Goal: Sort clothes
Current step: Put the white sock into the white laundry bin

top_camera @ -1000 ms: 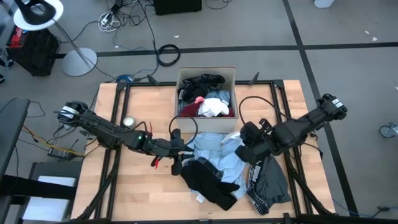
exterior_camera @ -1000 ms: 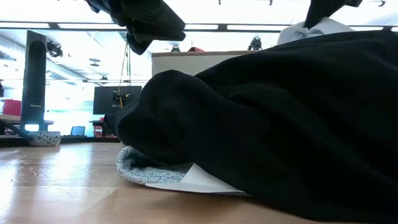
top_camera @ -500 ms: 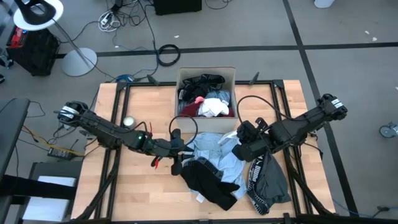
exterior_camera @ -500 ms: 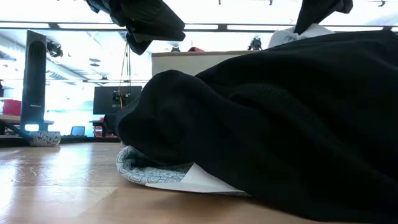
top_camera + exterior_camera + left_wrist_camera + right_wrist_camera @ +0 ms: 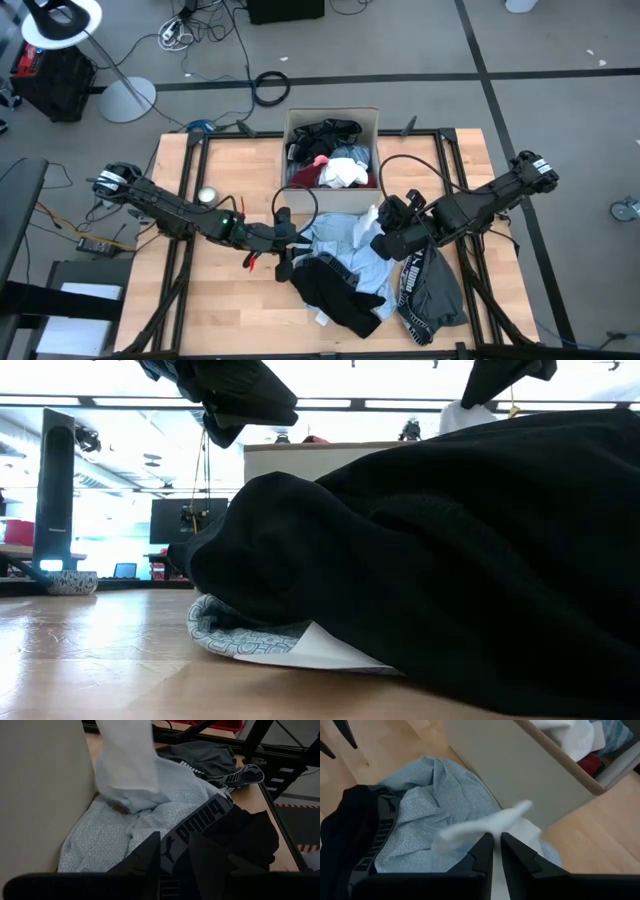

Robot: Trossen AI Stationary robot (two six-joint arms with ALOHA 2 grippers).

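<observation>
A pile of clothes lies on the table in front of the beige box [image 5: 332, 112]: a light blue patterned piece [image 5: 340, 240], a black garment [image 5: 335, 290] and a grey one with a lettered waistband [image 5: 435, 290]. My right gripper [image 5: 382, 238] is over the pile's far right part, near the box, shut on a white garment [image 5: 485, 827]. That garment also shows in the left wrist view [image 5: 127, 765]. My left gripper [image 5: 283, 250] is at the pile's left edge, above the black garment's waistband [image 5: 200, 820], its fingers a narrow gap apart. More clothes, black, white and red, lie in the box. My right gripper pinches the white garment between its two fingers at a bunched part [image 5: 492, 831]; edge or fold, I cannot tell. The fingers slant down toward the table's left. The garment is raised off the pile and hangs slack [image 5: 125, 790] over the light blue piece, beside the box's near wall.
The box's near wall [image 5: 520, 770] stands right behind the held garment. Bare wood [image 5: 210, 300] lies at the table's left and near left. The black garment [image 5: 450, 580] fills most of the low view. Black frame rails [image 5: 190, 180] run along the table's sides.
My right gripper has gone toward the table's left edge and a little toward the box, carrying the white garment, which has moved with it above the pile.
</observation>
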